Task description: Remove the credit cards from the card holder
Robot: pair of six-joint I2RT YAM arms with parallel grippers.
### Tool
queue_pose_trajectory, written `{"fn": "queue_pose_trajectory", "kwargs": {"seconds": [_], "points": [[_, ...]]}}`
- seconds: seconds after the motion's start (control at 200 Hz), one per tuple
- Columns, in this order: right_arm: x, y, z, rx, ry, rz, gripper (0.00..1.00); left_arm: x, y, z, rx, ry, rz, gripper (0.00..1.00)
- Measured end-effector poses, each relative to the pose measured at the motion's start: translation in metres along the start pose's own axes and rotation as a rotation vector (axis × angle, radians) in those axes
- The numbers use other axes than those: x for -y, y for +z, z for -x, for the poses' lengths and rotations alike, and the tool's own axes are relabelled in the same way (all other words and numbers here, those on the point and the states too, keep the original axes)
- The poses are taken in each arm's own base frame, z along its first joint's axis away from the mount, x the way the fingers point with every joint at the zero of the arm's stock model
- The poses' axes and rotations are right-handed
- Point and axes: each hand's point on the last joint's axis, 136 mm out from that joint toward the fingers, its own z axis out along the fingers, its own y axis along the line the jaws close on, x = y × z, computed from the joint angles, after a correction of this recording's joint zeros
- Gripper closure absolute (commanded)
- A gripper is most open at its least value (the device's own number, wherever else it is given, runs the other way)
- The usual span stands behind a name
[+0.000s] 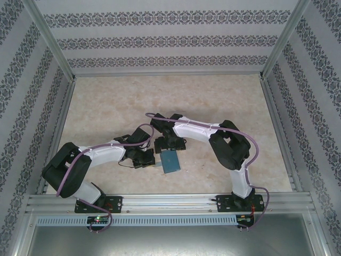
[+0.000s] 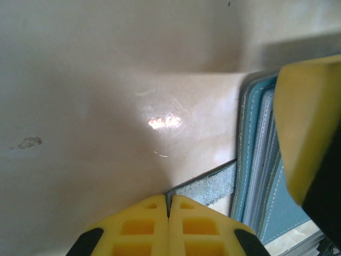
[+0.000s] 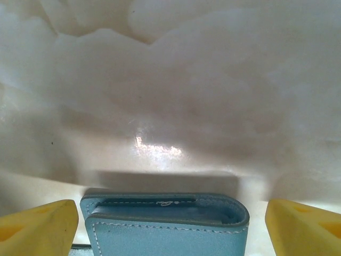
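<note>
Left gripper (image 2: 169, 207): I am seeing its yellow fingers pressed flat together, with the grey end of the closure tab running in under their tips. I am reading that as a pinch on the tab, anchoring the holder so it is not sliding while the other arm works.

Closure tab (image 2: 209, 186): It is lying flat on the table as a fuzzy grey strip, stretching from the left fingertips across to the holder's edge.

Card holder (image 1: 171, 161): The teal wallet is resting on the table between the two grippers, in the near half of the workspace. From the left wrist I am looking along its stitched edge, where the panels are sitting slightly apart.

Credit cards: I am judging them to be inside the holder. The pale layered edges (image 2: 265, 141) between the panels may be them, though I cannot tell cards from pocket lining.

Right gripper (image 3: 170, 226): Its jaws are standing wide apart, one yellow tip on either side of the holder's end, and they are gripping nothing. One finger (image 2: 306, 133) is hanging just beside the holder. I am taking this as lining up to spread the panels or reach a card.

Table (image 1: 160, 101): The pale marbled surface is catching a glare spot just beyond the holder.

Back wall (image 1: 170, 40): Patterned panels are closing off the far side.
</note>
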Motion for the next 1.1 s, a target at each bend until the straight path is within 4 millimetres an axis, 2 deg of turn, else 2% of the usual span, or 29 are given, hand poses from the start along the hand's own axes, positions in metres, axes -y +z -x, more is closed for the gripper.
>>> {"fn": "queue_pose_trajectory", "kwargs": {"seconds": [0.45,0.675,0.804,0.939,1.099], "points": [[0.005,-0.002,-0.001,0.004,0.018,-0.025,0.16,0.0,0.0,0.001,-0.003,-0.006,-0.007,1.0],[0.006,-0.015,-0.001,0.023,0.017,-0.018,0.17,0.0,0.0,0.0,-0.004,-0.006,-0.008,1.0],[0.006,-0.023,-0.001,0.034,0.016,-0.015,0.21,0.0,0.0,0.001,-0.004,-0.009,-0.008,1.0],[0.007,-0.03,-0.001,0.045,0.016,-0.014,0.32,0.0,0.0,0.001,-0.005,-0.011,-0.008,1.0],[0.008,-0.035,-0.001,0.054,0.017,-0.015,0.5,0.0,0.0,0.001,-0.006,-0.017,-0.011,1.0]]}}
